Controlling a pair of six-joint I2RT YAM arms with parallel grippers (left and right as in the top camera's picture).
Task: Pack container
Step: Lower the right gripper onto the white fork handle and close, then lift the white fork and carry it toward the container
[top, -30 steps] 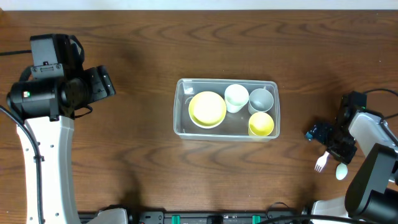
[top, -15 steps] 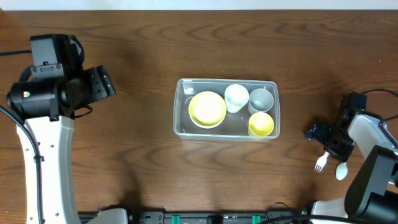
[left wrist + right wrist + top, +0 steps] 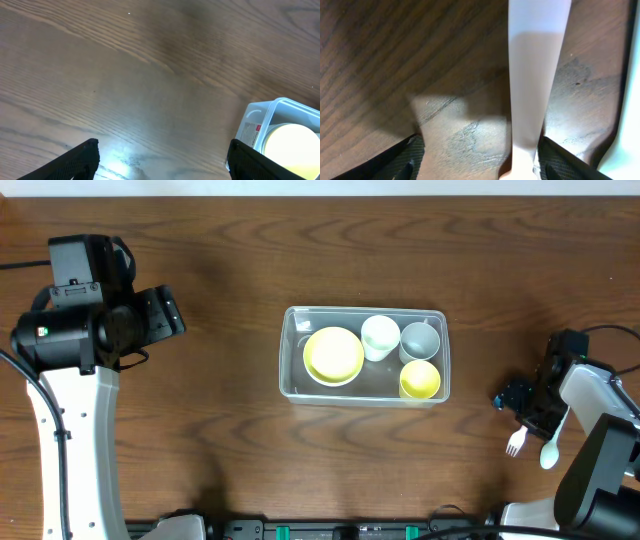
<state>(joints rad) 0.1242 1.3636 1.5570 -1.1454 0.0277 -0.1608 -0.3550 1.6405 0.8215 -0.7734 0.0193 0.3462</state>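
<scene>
Container (image 3: 364,394) sits on the table (image 3: 230,420), about mid-table and a bit right of centre, long side running left-right, upright, no lid on it. Inside: yellow bowl (image 3: 334,354) in the left half, white cup (image 3: 380,337) at the back just right of the bowl, grey cup (image 3: 420,339) in the back right corner, yellow cup (image 3: 420,380) in the front right corner. White cup touches or nearly touches both the bowl and the grey cup. All four sit mouth up. The left wrist view catches the container's near corner and part of the bowl at lower right.

Right of the container, well apart from it, a white fork (image 3: 516,442) and a white spoon (image 3: 549,452) lie on the table near the right edge, side by side, spoon to the right.

Right gripper (image 3: 481,157) is low over the table at those utensils. Jaws partly open, straddling a white handle (image 3: 536,75). The handle lies close against one finger (image 3: 565,160), with a clear gap to the other, so nothing is clamped. Can't tell from the wrist view if the handle is the fork's or the spoon's. Another white edge shows at the far right of that view, unclear what.

Left gripper (image 3: 162,155) is far left of the container, above bare table, jaws spread wide, holding nothing.
</scene>
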